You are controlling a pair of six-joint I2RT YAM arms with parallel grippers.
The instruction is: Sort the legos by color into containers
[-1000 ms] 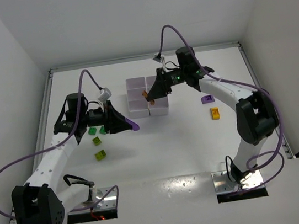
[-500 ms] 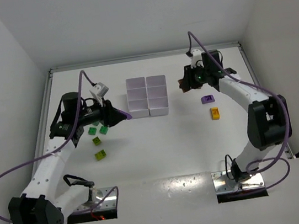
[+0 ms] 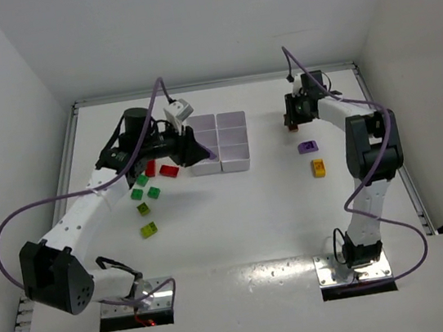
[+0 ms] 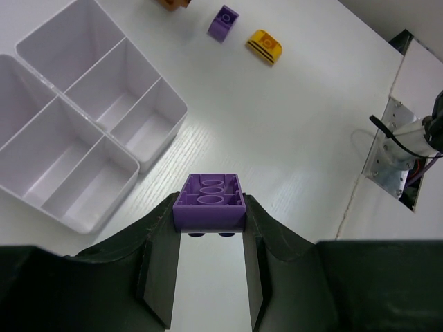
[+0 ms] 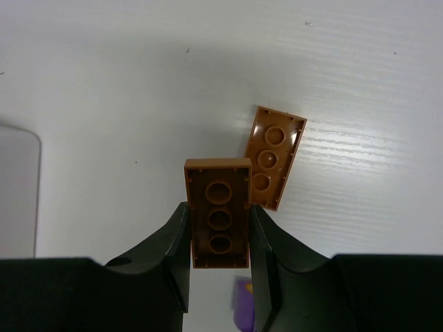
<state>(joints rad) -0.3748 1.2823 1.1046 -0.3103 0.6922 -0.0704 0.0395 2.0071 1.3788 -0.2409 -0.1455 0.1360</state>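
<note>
White bench carries our six-compartment tray. Our left gripper clamps a purple brick near the tray's corner. Our right gripper pinches an orange-brown brick beside a second orange-brown brick. We cannot read the dark marks on a yellow brick.

1 tray, 6 compartments, 2 arms, roughly 12 legos

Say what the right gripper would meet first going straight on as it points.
Likely the bare table, its held brick landing just beside the loose orange-brown brick; depth is unclear.
</note>
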